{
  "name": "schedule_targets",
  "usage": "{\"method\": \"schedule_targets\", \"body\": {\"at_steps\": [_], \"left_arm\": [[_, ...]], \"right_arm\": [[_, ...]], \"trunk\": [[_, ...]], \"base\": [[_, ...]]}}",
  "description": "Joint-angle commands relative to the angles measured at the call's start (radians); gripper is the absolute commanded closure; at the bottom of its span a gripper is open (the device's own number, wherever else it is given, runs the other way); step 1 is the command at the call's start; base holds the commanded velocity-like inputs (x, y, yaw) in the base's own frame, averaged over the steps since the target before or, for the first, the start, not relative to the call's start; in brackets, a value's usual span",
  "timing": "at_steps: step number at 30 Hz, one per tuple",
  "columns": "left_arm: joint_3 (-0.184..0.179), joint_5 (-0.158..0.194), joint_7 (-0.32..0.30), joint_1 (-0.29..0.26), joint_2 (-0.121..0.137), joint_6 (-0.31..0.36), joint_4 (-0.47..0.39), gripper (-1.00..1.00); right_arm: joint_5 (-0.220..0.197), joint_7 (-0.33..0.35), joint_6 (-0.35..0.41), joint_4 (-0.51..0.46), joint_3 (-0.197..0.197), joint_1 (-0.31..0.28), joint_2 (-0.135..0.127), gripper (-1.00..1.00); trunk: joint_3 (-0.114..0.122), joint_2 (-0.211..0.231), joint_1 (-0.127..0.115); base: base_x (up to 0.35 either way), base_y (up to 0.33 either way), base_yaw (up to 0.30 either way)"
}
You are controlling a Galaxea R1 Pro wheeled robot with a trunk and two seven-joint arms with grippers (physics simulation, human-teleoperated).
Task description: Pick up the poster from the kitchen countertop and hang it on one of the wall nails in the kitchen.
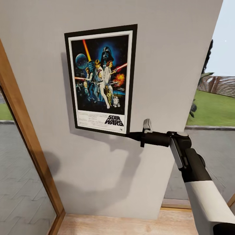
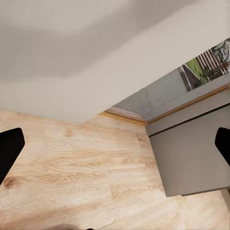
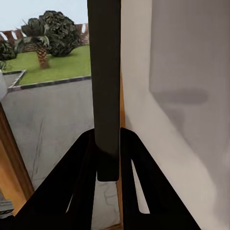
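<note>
Overhead, the poster (image 1: pixel 101 80) is held just off the grey wall (image 1: pixel 169 58), the right gripper (image 1: pixel 130 134) clenched on its lower right corner. Along the right wrist, both fingers (image 3: pixel 84 182) pinch the poster's dark edge (image 3: pixel 105 86) beside that wall (image 3: pixel 187 96). Over wooden floor (image 2: pixel 72 167), the left gripper (image 2: pixel 115 148) hangs released, fingertips (image 2: pixel 9 148) wide apart.

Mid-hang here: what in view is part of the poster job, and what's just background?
Part of the job:
- poster, held just off the wall
- right claw, clamped on the poster's lower corner

Background:
- wooden door frame
- wood floor
- grey cabinet
- lawn and trees outside
- left claw, open
</note>
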Motion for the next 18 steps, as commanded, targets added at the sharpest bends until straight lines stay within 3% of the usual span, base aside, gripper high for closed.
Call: {"method": "schedule_targets", "body": {"at_steps": [1, 18], "left_arm": [[-0.008, 0.007, -0.001, 0.0, 0.0, -0.006, 0.0, -1.0], [-0.008, 0.007, -0.001, 0.0, 0.0, -0.006, -0.001, -1.0]], "right_arm": [[-0.009, 0.0, 0.011, 0.0, 0.002, 0.0, -0.001, 1.0], [-0.009, 0.0, 0.011, 0.0, 0.001, 0.0, -0.001, 1.0]], "trunk": [[-0.001, -0.001, 0.0], [-0.001, -0.001, 0.0]], "base": [[0.0, 0.0, 0.0], [0.052, 0.0, 0.0]]}}
